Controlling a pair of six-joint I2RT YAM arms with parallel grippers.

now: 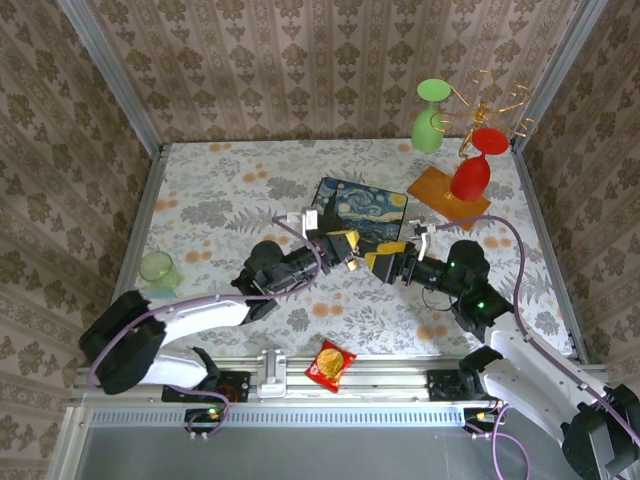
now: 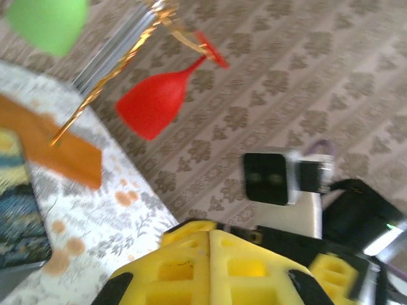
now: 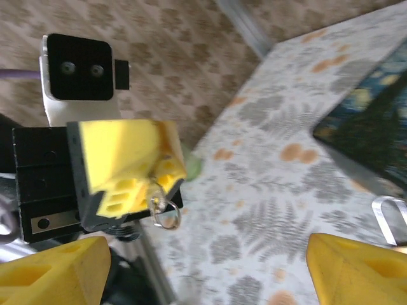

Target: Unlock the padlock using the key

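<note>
My left gripper has its fingers pressed together on the key, and the key's little ring hangs down. My right gripper faces it with its fingers spread wide, holding nothing. The painted box sits close at 12 o'clock. A silver loop is near the box's corner; I cannot tell what it is. A green cup stands at 9 o'clock.

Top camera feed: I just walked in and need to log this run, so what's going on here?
Two robot arms meet tip to tip above the middle of the flowered table. The left hand is shut, apparently on the key. A small metal ring dangles from its fingertips, and whatever they pinch is hidden. The right hand faces it with its jaws wide open, holding nothing.
</note>
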